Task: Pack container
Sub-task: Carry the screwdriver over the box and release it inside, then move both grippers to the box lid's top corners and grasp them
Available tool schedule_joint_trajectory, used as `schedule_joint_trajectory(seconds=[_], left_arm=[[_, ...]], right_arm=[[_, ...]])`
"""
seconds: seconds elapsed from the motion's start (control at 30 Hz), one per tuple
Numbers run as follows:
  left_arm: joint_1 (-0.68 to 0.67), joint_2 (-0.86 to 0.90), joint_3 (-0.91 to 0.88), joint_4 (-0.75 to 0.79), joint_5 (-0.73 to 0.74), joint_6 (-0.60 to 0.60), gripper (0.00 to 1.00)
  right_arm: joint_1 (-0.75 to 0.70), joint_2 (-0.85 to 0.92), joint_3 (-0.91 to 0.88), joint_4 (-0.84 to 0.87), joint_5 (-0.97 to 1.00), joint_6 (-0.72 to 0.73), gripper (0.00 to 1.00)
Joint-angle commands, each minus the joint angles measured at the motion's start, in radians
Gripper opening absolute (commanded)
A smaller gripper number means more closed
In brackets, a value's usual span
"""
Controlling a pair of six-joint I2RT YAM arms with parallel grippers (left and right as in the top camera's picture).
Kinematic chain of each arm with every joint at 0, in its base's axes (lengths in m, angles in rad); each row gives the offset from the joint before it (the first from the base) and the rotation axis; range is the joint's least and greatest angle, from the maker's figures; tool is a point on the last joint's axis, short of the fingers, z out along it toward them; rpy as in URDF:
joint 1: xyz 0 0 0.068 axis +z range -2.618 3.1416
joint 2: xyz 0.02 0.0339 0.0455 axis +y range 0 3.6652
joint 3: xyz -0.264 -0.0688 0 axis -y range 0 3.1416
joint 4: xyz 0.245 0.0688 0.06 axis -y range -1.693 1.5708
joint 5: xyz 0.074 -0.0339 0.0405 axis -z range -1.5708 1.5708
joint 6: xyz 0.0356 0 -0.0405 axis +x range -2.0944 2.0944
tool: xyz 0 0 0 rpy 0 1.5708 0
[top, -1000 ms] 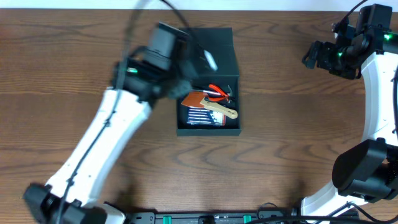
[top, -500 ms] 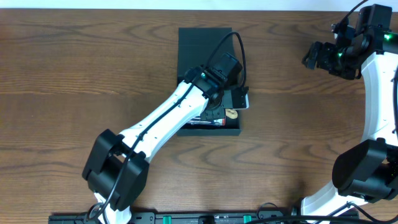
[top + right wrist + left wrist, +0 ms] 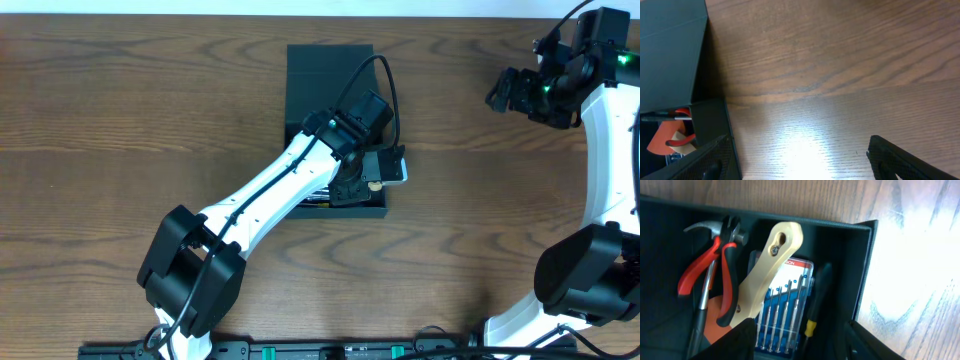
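Note:
The container [image 3: 328,75] is a dark box in the middle of the table, its flap lid lying open at the far side. It also shows in the left wrist view [image 3: 862,265] and at the left of the right wrist view [image 3: 670,50]. In it lie red-handled pliers [image 3: 702,275], a hammer with a black grip [image 3: 767,270], a blue packet of bits [image 3: 785,312] and a black-and-yellow screwdriver [image 3: 816,307]. My left gripper [image 3: 375,178] hangs open and empty over the box's right part, just above the packet [image 3: 800,350]. My right gripper [image 3: 500,92] is open and empty, far right above bare table [image 3: 805,165].
An orange flat piece [image 3: 715,322] lies under the pliers in the box. The wooden table [image 3: 120,130] spreads to both sides of the box. The left arm [image 3: 260,200] crosses the box's front left corner.
My left arm has swung from the box's left side over the box and now sits slightly further right. The right arm has not moved.

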Motion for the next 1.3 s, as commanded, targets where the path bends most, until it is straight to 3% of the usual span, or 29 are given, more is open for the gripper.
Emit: schedule_joint_trajectory(seconds=[0.0,0.07,0.2,0.33,0.4,0.53,0.6,0.83,1.1,1.27], left_arm=[[0.006,-0.037,0.037,-0.006,-0.106,-0.116,0.54],[0.027,-0.069,0.082,-0.005,-0.211,-0.177,0.53],[0.131,-0.148,0.164,0.031,-0.339,-0.333,0.53],[0.330,-0.195,0.172,0.097,-0.347,-0.589,0.29],[0.440,-0.184,0.172,0.104,-0.290,-0.686,0.08],[0.637,-0.117,0.172,0.147,0.089,-0.725,0.06],[0.706,-0.071,0.172,0.176,0.243,-0.739,0.06],[0.794,0.107,0.172,0.274,0.523,-0.800,0.06],[0.797,0.314,0.172,0.334,0.731,-0.859,0.06],[0.795,0.380,0.172,0.339,0.731,-0.867,0.06]], right_arm=[[-0.002,0.006,-0.002,-0.001,-0.014,-0.002,0.98],[-0.002,0.006,-0.002,0.010,-0.047,-0.003,0.99],[0.002,0.010,-0.002,0.050,-0.140,-0.002,0.56],[0.036,0.041,-0.002,0.102,-0.192,0.027,0.39],[0.064,0.070,-0.002,0.124,-0.196,0.060,0.26],[0.129,0.161,-0.002,0.200,-0.262,0.069,0.03],[0.156,0.216,-0.002,0.247,-0.332,0.070,0.01],[0.214,0.393,-0.002,0.434,-0.475,0.124,0.01],[0.223,0.532,-0.002,0.521,-0.539,0.151,0.01],[0.231,0.573,-0.002,0.519,-0.539,0.114,0.01]])
